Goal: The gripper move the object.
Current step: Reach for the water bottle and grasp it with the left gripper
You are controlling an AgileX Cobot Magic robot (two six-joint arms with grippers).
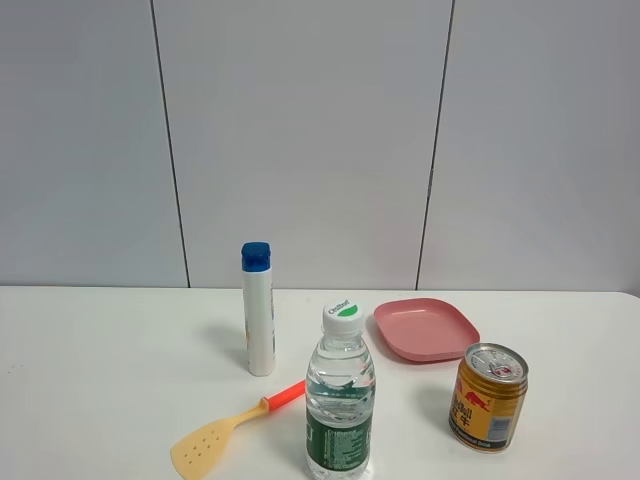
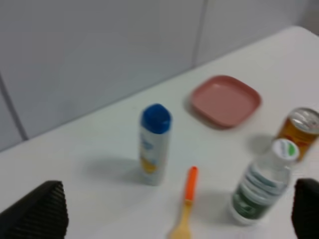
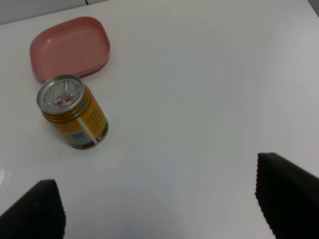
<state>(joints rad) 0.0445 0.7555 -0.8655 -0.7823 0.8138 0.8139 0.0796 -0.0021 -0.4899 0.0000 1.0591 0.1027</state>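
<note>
I have not started the job yet, as far as I can see. The bottle (image 1: 340, 400) stands straight up at the front of the bench (image 1: 100, 380), with its white cap on, and nothing is touching it. The spatula (image 1: 235, 425) lies just beside it on one side, the can (image 1: 487, 397) stands near it on the other, and the pink plate (image 1: 425, 328) sits behind it. The tube (image 1: 258, 310) with the blue cap stands a bit further back (that one is not mine to move). My left pincer (image 2: 172, 211) has its two tips spread wide apart, with nothing gripped between them. From its camera I can see the bottle off to one side, close to one tip but not between the two. My right pincer (image 3: 159, 201) is spread wide too and holds nothing. It looks down at the can and bare bench, and the bottle is not in its view at all. So I think everything is left to do: get a pincer around the bottle, squeeze it, lift it and set it down somewhere else.
</note>
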